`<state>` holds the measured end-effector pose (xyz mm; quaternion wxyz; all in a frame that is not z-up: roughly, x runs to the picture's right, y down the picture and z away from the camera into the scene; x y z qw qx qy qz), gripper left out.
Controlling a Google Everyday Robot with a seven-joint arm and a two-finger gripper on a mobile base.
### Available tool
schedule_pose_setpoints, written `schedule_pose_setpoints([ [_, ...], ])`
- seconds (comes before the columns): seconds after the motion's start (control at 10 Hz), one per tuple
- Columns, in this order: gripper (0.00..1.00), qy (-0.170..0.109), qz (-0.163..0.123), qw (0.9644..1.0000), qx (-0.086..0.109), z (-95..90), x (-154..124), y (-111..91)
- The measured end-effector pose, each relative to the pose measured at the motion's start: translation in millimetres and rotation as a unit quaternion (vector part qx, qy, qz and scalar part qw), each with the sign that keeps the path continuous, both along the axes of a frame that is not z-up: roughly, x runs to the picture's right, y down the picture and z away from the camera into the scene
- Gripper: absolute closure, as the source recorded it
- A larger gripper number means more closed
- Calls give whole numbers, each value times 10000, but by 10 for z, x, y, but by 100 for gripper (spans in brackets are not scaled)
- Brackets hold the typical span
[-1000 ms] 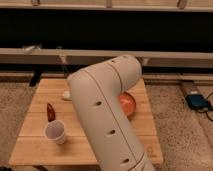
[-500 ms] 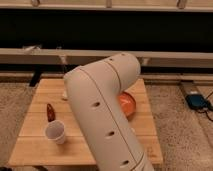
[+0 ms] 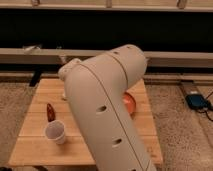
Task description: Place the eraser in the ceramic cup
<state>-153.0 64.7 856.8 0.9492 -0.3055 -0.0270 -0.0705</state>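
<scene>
On the table (image 3: 35, 145): ceramic cup (image 3: 55, 132) upright, front-left; dark red bottle (image 3: 50, 112) just behind it.
gripper (image 3: 68, 71): at the far end of the arm (image 3: 105, 110), over the table's back-left; grip cannot be told.
eraser: hidden; place and long axis cannot be told.

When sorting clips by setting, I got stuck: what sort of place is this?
Probably an indoor lab or office area: a slatted wooden table on speckled floor, a long ledge along a dark wall, the robot arm. The gripper is out of sight.

Cup (image 3: 55, 132) before bottle (image 3: 50, 112); gripper fingers hidden
</scene>
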Motion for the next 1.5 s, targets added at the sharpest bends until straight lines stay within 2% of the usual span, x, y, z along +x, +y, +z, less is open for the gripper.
schedule_pose_setpoints([
  [0.1,100,-155,-48,9997,161,-129,-71,-121],
  [0.3,100,-425,-104,9985,338,-309,-231,-243],
  [0.6,100,-988,-266,9935,495,-688,-624,-294],
  [0.7,100,-1190,-311,9911,504,-880,-777,-278],
  [1.0,100,-1524,-396,9865,446,-1256,-983,-155],
  [1.3,100,-1881,-525,9800,375,-1647,-1215,-8],
  [1.5,100,-2118,-636,9748,299,-1887,-1386,165],
])
